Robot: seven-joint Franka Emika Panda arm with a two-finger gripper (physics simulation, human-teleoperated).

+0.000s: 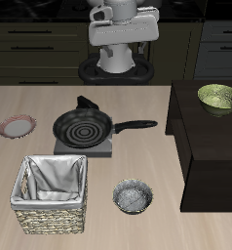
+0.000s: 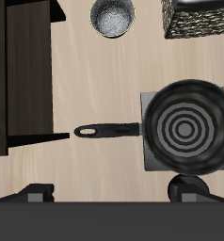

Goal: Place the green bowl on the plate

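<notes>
One green bowl (image 1: 218,97) upright, opening upward

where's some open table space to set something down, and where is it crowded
Bare table lies along the front edge between the wicker basket and grey speckled bowl, and between the plate and basket. It is crowded around the frying pan, whose handle reaches toward the dark cabinet.

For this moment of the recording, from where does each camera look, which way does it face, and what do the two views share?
Exterior view: in front of and above the table, facing the robot's white base at the back; shows the olive-green bowl on the dark cabinet, the pink-rimmed plate and the woven basket.
Wrist view: on the gripper, looking straight down; its dark fingertips edge the picture.
Shared: black spiral-ringed frying pan, grey speckled bowl, basket, cabinet.
</notes>
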